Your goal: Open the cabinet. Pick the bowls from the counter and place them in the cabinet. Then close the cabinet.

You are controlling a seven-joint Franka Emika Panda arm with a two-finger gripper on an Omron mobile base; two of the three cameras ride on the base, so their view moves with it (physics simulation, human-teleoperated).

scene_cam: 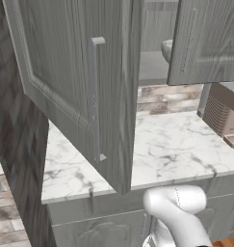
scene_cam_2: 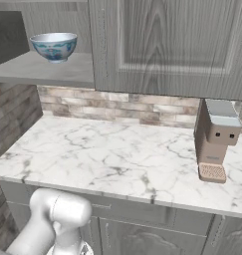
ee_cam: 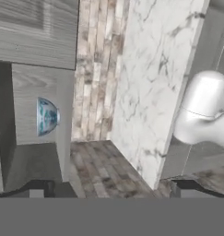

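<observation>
The cabinet hangs over the counter with its left door swung out toward me and its bar handle facing forward. The right door is shut. A light blue bowl stands upright on the grey shelf inside the open half; its rim also shows past the right door, and it appears rolled sideways in the hand view. My gripper is open and holds nothing, well back from the cabinet and counter.
A brown and grey coffee machine stands at the counter's right end. A brick backsplash runs behind the counter, and a brick side wall closes its left end. Pale base cabinets sit below the counter edge.
</observation>
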